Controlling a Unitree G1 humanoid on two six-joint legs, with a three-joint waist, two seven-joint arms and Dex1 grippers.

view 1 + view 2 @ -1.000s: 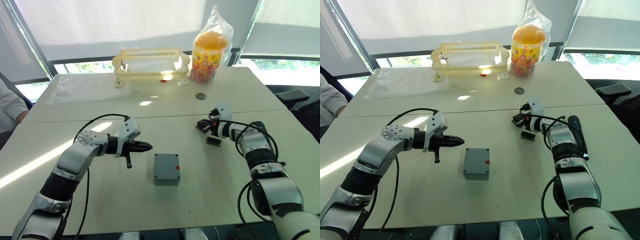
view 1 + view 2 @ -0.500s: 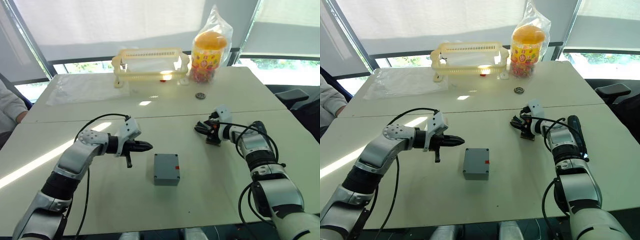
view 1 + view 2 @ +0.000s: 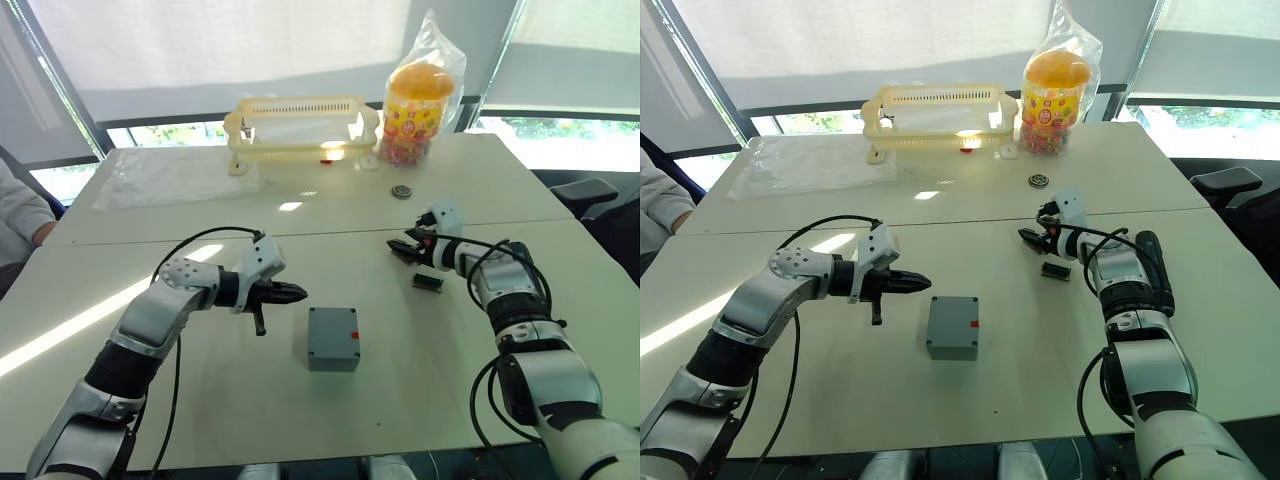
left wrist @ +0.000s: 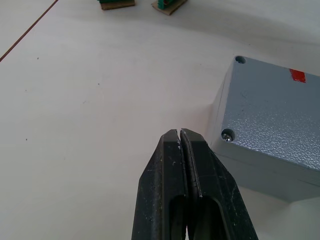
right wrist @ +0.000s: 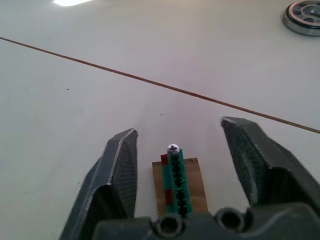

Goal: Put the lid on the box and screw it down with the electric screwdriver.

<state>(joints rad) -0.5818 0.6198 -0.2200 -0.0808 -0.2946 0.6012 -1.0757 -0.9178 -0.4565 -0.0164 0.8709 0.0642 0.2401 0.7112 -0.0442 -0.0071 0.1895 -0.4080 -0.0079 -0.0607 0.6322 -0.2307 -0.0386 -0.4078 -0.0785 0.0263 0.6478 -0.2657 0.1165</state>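
Table (image 3: 330, 420) white, seam across; window blinds (image 3: 220, 50) behind.

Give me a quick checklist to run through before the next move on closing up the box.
1. Lid on the box: ok, it sits on top, one corner screw visible.
2. Remaining corner screws in: cannot tell; one corner hole looks empty.
3. Electric screwdriver in a pincer: not ok, neither holds it.
4. Left pincer free: ok, shut on nothing, beside the box.
5. Right pincer free: ok, open, straddling a green connector block on the table.
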